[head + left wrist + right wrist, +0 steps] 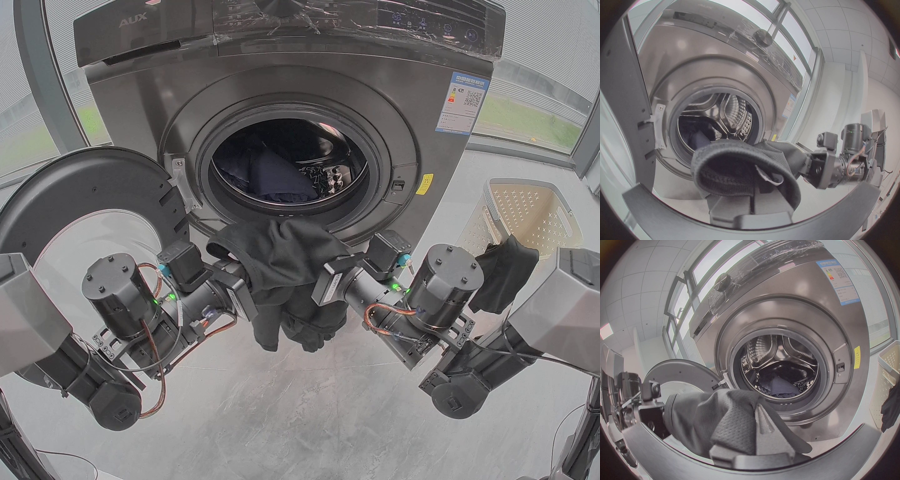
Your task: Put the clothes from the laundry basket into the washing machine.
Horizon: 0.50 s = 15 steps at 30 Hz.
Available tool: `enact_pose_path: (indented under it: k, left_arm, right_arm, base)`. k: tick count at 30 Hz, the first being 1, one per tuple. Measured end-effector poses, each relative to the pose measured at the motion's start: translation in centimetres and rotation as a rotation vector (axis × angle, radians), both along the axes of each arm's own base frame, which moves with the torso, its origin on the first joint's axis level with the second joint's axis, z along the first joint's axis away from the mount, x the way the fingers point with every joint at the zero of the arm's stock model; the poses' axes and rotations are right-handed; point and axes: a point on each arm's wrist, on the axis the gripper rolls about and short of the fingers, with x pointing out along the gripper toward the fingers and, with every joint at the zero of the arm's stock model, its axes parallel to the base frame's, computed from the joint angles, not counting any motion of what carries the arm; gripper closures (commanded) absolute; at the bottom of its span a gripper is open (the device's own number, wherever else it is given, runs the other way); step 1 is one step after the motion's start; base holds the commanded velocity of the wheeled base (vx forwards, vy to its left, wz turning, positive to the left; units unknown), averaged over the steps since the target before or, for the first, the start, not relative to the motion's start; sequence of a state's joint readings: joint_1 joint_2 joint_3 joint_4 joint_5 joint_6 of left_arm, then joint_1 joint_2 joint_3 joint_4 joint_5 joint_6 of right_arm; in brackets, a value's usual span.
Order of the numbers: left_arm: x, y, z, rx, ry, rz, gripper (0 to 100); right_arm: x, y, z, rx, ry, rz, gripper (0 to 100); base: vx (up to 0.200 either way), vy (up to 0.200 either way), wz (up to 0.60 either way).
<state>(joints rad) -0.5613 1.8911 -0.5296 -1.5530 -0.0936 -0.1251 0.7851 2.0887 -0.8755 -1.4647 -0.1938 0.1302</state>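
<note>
Looking from the head view, I see the black garment (281, 250) hanging limp just before the washing machine (400, 125), whose drum (281, 172) holds dark clothes; another dark piece (503, 272) drapes the rim of the laundry basket (531, 212). In the left wrist view my left gripper (753, 195) pinches a soft mesh fold. In the right wrist view my right gripper (747, 424) clamps the other edge; light, floppy stuff, I judge, best held bunched.

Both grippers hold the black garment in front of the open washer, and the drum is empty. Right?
Not quite: the drum is not empty. The head view shows dark clothes already lying inside it. The rest stands: the left gripper and the right gripper both hold the black garment in front of the open washer.
</note>
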Motion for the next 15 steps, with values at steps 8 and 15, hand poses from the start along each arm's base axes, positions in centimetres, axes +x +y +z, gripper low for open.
enact_pose_path:
  k: [8, 15]
  left_arm:
    - [0.23, 0.58, 0.65, -0.010, -0.022, 0.025, 100]
    - [0.22, 0.65, 0.67, -0.010, -0.022, 0.028, 100]
  right_arm:
    - [-0.27, 0.34, -0.68, -0.014, 0.016, 0.010, 100]
    - [-0.06, 0.40, -0.60, 0.003, 0.019, 0.009, 0]
  base:
    - [0.000, 0.000, 0.00]
    - [0.000, 0.000, 0.00]
